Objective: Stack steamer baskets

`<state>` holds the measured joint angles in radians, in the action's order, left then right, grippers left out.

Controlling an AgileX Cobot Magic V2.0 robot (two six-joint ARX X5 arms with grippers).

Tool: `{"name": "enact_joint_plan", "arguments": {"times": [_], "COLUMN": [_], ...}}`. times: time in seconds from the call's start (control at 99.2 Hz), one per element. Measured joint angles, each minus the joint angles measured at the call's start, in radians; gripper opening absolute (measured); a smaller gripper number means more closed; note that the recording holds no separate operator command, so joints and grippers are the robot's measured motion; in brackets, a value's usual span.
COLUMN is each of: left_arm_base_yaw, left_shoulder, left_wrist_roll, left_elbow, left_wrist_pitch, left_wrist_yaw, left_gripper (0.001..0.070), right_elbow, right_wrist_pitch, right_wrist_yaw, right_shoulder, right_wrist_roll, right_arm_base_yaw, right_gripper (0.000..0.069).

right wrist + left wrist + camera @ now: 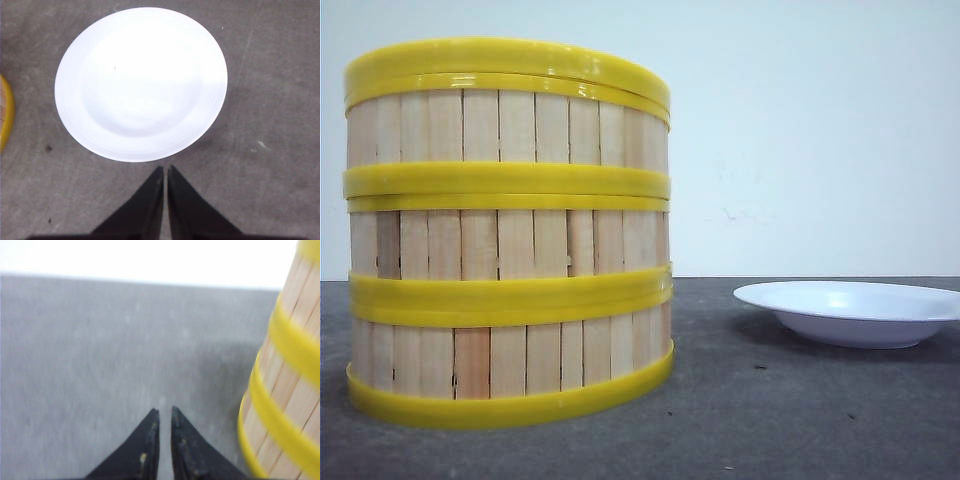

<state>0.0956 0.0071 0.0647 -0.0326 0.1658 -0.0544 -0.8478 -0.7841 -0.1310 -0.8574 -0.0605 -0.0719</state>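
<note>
Front view shows you the three steamer baskets (508,235) already stacked on the bench (770,410) beside the white plate (855,312), so stacking looks finished, with left gripper (164,412) and right gripper (165,170) both closed and holding nothing.

where my three cameras sit

my front camera sits low, almost level with the counter (800,420), looking forward at a pale wall, very close to the steamer baskets (508,235) on its left. my left wrist camera looks along my left end effector (165,412) at a shallow slant and shares those baskets at its edge. my right wrist camera looks steeply down past my right end effector (165,169) onto the white plate (141,82), which the front view also shows.
</note>
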Motion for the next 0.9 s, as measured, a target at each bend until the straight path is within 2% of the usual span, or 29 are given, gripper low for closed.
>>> {"name": "enact_joint_plan", "arguments": {"times": [0.766, 0.897], "left_arm_base_yaw": [-0.001, -0.001], "left_shoulder": [-0.002, -0.002], "left_wrist_roll": [0.006, 0.006], "left_elbow": [0.0, 0.0], "left_wrist_pitch": [0.017, 0.017], "left_wrist_yaw": [0.0, 0.0], "left_gripper": [0.0014, 0.0014], "right_elbow": [0.0, 0.066], "right_wrist_pitch": [0.002, 0.114], "right_wrist_yaw": [0.0, 0.04], "right_shoulder": [0.0, 0.065], "right_wrist_roll": [0.0, 0.001], "right_arm_base_yaw": [0.0, -0.005], "right_gripper": [0.0009, 0.0009]}}
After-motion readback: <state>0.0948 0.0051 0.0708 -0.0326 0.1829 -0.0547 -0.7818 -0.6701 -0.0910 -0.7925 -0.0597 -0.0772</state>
